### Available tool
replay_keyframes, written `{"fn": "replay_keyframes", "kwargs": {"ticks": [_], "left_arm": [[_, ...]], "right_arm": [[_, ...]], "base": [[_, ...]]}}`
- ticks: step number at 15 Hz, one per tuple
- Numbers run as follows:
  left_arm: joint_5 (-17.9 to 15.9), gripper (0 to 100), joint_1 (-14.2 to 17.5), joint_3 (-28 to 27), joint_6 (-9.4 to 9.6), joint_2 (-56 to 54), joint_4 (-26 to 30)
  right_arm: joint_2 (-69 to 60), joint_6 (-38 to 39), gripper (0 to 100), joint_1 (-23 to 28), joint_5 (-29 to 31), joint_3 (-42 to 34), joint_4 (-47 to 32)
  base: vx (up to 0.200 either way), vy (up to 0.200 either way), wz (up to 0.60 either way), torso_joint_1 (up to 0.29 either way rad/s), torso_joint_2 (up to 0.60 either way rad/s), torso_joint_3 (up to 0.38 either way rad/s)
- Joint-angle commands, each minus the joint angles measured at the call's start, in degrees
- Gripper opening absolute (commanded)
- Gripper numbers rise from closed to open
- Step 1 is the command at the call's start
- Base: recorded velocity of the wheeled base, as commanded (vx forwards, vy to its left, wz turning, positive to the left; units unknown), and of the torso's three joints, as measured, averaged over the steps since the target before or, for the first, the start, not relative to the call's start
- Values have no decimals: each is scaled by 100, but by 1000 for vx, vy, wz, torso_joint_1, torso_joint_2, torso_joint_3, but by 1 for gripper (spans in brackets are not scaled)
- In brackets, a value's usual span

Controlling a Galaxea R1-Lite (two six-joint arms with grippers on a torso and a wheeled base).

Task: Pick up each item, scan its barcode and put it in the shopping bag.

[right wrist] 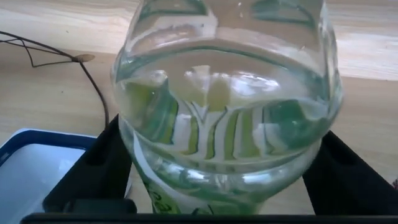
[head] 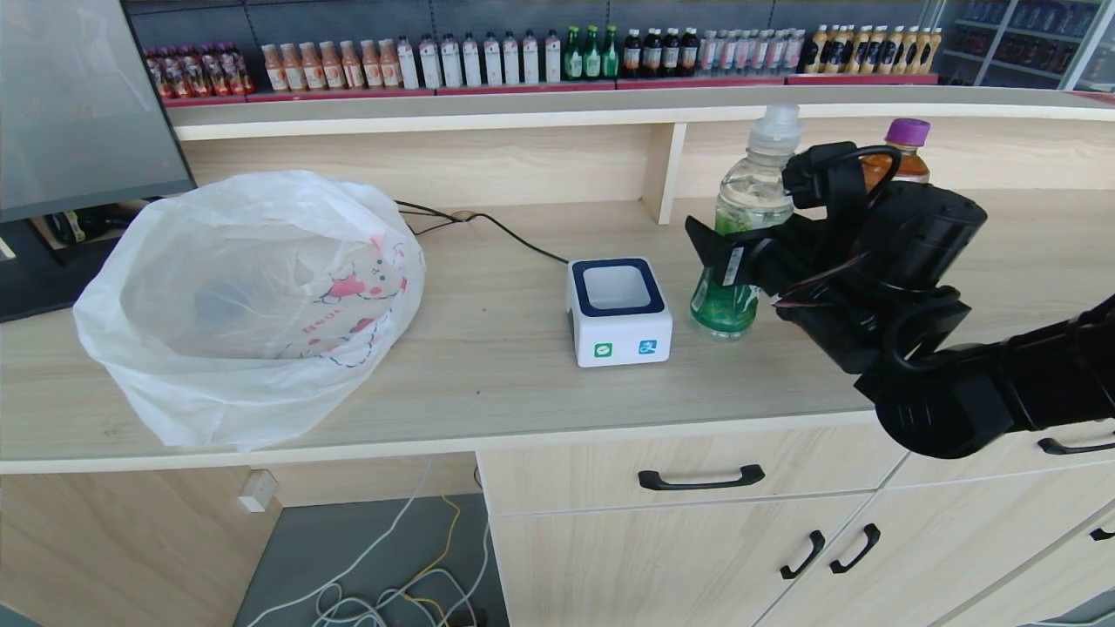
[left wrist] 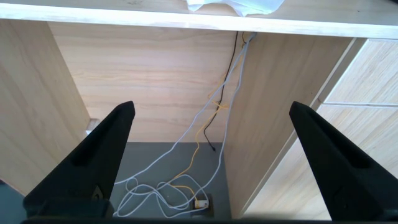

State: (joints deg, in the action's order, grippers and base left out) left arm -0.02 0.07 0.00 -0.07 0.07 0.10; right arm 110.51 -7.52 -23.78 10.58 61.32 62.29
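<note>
A clear bottle with a green label [head: 747,198] stands upright on the wooden counter [head: 488,366], just right of the white barcode scanner [head: 618,310]. My right gripper [head: 733,257] is open, with a finger on each side of the bottle's lower half; up close the bottle [right wrist: 227,118] sits between the black fingers [right wrist: 87,177], with the scanner [right wrist: 37,168] beside it. The white plastic shopping bag [head: 253,296] lies open at the counter's left. My left gripper [left wrist: 211,124] hangs open and holds nothing, below the counter's edge.
A brown bottle with a purple cap [head: 906,144] stands behind my right arm. A black cable [head: 514,237] runs from the scanner toward the back. A monitor [head: 78,104] stands at the far left. Loose cables [left wrist: 180,186] lie on the floor under the counter.
</note>
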Motion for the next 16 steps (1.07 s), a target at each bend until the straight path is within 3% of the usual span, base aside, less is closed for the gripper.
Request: {"fn": "replay_keyframes", "kwargs": {"ticks": [1, 16], "left_arm": [[2, 100, 1, 0, -1, 1, -1], [2, 100, 1, 0, -1, 1, -1]], "right_arm": [[-12, 5, 0, -3, -3, -6, 2], [-574, 31, 0, -12, -109, -199, 11]], "base": [[0, 0, 0, 0, 0, 0], [0, 0, 0, 0, 0, 0]]}}
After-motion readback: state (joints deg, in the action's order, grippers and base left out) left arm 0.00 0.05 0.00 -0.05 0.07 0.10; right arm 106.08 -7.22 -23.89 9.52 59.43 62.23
